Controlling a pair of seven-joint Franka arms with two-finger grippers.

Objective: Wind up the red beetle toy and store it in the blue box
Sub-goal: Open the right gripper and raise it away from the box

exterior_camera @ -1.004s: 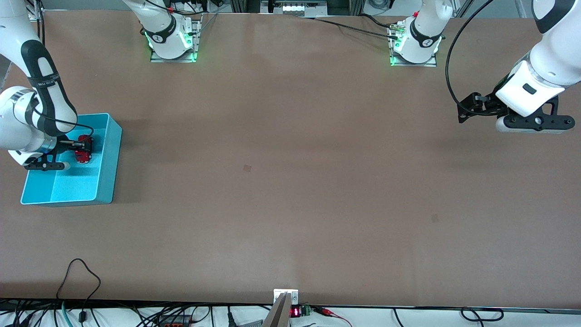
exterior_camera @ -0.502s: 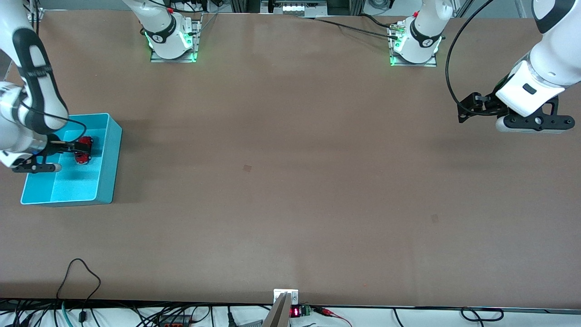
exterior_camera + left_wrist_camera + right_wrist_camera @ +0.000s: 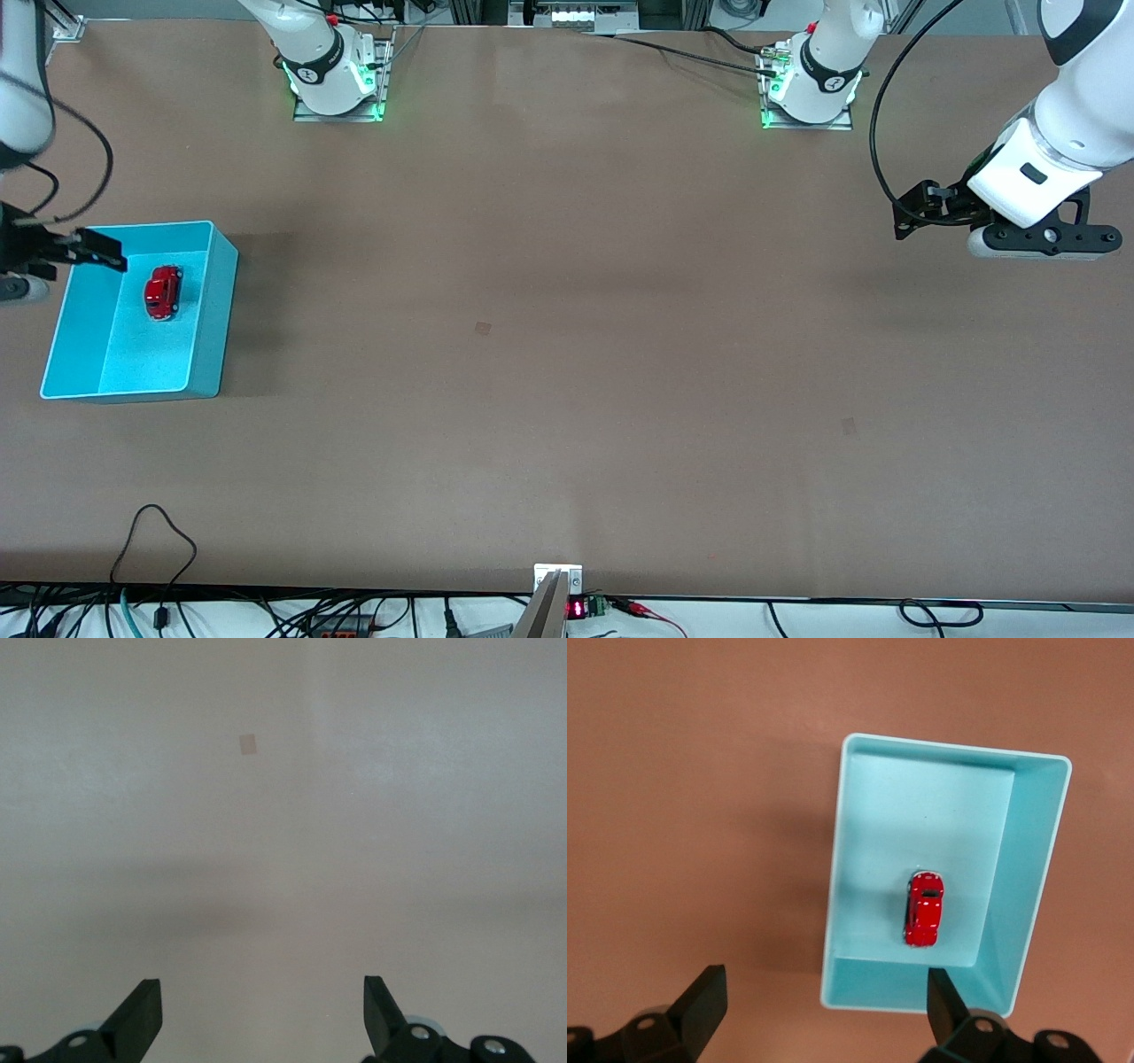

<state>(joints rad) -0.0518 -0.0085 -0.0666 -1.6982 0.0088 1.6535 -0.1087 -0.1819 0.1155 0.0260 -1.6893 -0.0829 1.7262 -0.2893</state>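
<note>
The red beetle toy [image 3: 163,291] sits on its wheels on the floor of the blue box [image 3: 213,310], in the half farther from the front camera, close to the long wall that faces the table's middle. In the front view it is at about 1 o'clock from the box's centre, with its length running along the box's long walls. Nothing touches it, so the storing step looks done.

The right gripper [image 3: 89,252] hangs above the box's outer long wall, at about 9 o'clock from the car in that view. Its fingers are spread wide and empty. In the right wrist view the whole box is seen from above, off to the right, which suggests the arm is high enough to clear the walls.

The left gripper [image 3: 912,213] waits over bare table at the left arm's end, well apart from the box. Its jaws are also spread, with nothing between them.
</note>
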